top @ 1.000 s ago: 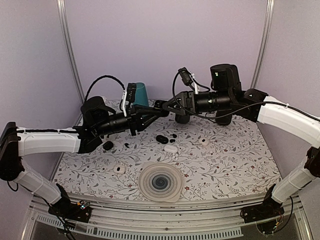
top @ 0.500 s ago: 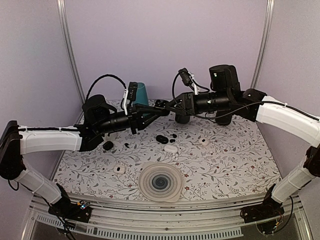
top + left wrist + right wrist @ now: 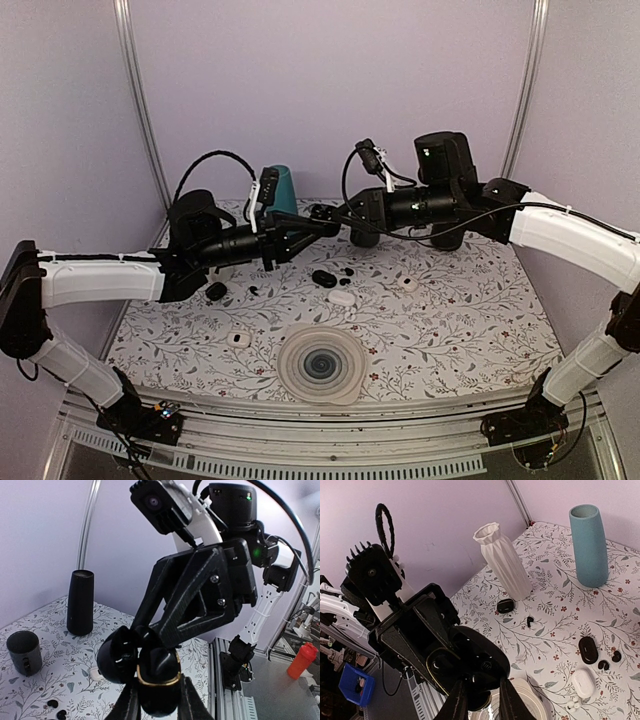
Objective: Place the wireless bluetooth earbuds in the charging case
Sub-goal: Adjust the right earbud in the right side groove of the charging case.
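Observation:
My left gripper (image 3: 305, 226) is shut on an open black charging case with a gold rim (image 3: 159, 680), held in the air above the back of the table. Its lid (image 3: 117, 655) hangs open to one side. My right gripper (image 3: 326, 213) meets it tip to tip. Its fingers (image 3: 457, 700) are still part open at the case opening (image 3: 440, 669). Loose black earbuds (image 3: 348, 270) lie on the table below, also in the right wrist view (image 3: 610, 660). Another black earbud (image 3: 529, 621) lies near the white vase.
A teal vase (image 3: 281, 188), white vase (image 3: 502, 562), black cup (image 3: 364, 236) and black cylinder (image 3: 447, 235) stand at the back. A black case (image 3: 324, 277), white cases (image 3: 341, 297) (image 3: 408, 283) (image 3: 238, 338), another black case (image 3: 216, 291) and a ribbed round dish (image 3: 320, 364) lie on the table.
Both grippers, still joined at the case, have barely moved. The things on the table have not moved.

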You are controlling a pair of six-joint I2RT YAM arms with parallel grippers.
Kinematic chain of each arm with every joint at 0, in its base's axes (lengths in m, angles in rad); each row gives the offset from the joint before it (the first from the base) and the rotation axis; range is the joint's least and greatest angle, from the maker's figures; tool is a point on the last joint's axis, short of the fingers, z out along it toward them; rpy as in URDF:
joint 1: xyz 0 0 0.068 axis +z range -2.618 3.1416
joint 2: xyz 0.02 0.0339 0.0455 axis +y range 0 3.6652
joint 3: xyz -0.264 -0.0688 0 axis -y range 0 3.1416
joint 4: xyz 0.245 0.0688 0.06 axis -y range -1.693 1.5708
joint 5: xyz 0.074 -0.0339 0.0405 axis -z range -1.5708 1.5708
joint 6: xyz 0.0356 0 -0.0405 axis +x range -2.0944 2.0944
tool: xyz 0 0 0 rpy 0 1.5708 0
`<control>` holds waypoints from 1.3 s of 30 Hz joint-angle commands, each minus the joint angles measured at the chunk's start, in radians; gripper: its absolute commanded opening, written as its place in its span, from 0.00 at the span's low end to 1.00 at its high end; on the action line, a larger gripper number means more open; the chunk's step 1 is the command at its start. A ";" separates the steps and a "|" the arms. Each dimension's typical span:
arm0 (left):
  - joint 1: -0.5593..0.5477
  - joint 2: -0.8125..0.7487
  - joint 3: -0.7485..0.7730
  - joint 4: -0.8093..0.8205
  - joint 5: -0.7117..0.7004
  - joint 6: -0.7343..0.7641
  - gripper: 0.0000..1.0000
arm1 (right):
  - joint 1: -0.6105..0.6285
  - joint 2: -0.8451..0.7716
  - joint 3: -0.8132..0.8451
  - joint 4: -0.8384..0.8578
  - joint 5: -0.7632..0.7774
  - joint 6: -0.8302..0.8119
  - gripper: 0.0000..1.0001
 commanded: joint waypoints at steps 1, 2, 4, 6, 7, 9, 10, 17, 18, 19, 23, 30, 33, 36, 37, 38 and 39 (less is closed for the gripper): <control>-0.017 0.007 0.028 0.020 0.087 0.008 0.00 | 0.024 0.030 0.028 0.016 0.004 -0.049 0.16; -0.017 0.008 0.029 0.022 0.090 0.008 0.00 | 0.023 0.030 0.028 0.014 0.004 -0.056 0.13; -0.017 0.006 0.030 0.025 0.095 0.004 0.00 | 0.027 0.029 0.027 0.012 0.002 -0.071 0.10; -0.018 0.006 0.030 0.028 0.102 0.002 0.00 | 0.030 0.029 0.027 0.008 -0.002 -0.089 0.09; -0.017 0.006 0.030 0.031 0.104 0.001 0.00 | 0.031 0.028 0.026 0.007 -0.004 -0.100 0.09; -0.018 0.005 0.030 0.032 0.104 -0.003 0.00 | 0.034 0.026 0.024 0.004 -0.006 -0.115 0.08; -0.018 0.003 0.028 0.034 0.104 -0.005 0.00 | 0.034 0.028 0.024 0.000 -0.007 -0.119 0.08; 0.002 -0.004 0.012 0.084 0.124 -0.056 0.00 | 0.034 -0.003 -0.009 -0.009 -0.061 -0.164 0.11; 0.007 -0.006 0.008 0.095 0.129 -0.065 0.00 | 0.034 -0.011 -0.016 -0.008 -0.074 -0.173 0.13; 0.014 -0.006 0.005 0.106 0.136 -0.074 0.00 | 0.034 -0.020 -0.024 -0.003 -0.088 -0.179 0.15; 0.028 0.010 0.003 0.156 0.188 -0.110 0.00 | 0.035 -0.046 -0.054 0.030 -0.162 -0.195 0.24; 0.030 0.027 -0.003 0.207 0.220 -0.149 0.00 | 0.033 -0.051 -0.060 0.044 -0.190 -0.186 0.28; 0.034 0.023 -0.009 0.210 0.217 -0.155 0.00 | 0.033 -0.069 -0.067 0.048 -0.196 -0.183 0.32; 0.039 0.017 -0.016 0.216 0.210 -0.157 0.00 | 0.026 -0.105 -0.086 0.074 -0.207 -0.183 0.37; 0.039 0.017 -0.016 0.218 0.212 -0.159 0.00 | 0.022 -0.119 -0.095 0.086 -0.216 -0.177 0.39; 0.040 0.017 -0.016 0.220 0.214 -0.160 0.00 | 0.018 -0.126 -0.098 0.088 -0.217 -0.173 0.40; 0.039 0.017 -0.016 0.222 0.216 -0.161 0.00 | 0.013 -0.132 -0.097 0.090 -0.220 -0.167 0.41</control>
